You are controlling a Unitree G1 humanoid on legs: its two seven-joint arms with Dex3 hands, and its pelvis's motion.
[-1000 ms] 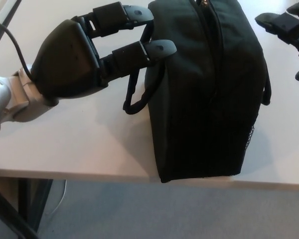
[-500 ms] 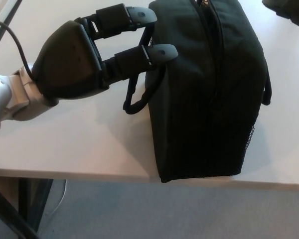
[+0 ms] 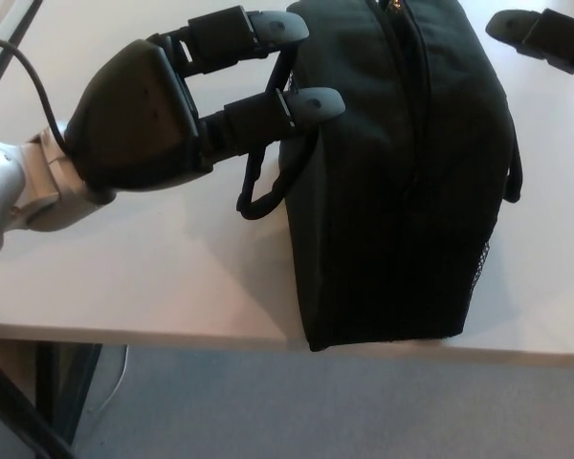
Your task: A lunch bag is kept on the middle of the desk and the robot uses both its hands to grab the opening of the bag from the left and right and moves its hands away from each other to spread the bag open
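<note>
**Right hand back at the top edge; left hand at the bag's side**

Since half a second earlier the right hand (image 3: 545, 36) had come further into view at the upper right corner, one finger showing clear of the bag. Left hand (image 3: 172, 105) shifted only slightly; bag did not move.

Lunch bag (image 3: 402, 182): black fabric, boxy, resting on the white desk (image 3: 153, 277) with its near end at the desk's front edge. Zipper line ran along the top, and the opening looked closed. A looped strap (image 3: 268, 186) hung down its left side; another showed at the right edge.

Left hand: two fingers (image 3: 301, 100) extended and set apart, tips against the bag's upper left side by the strap. Nothing was clamped between them.

Right hand: only part showed at the frame edge, well apart from the bag; could not tell whether its fingers were spread or closed.
</note>
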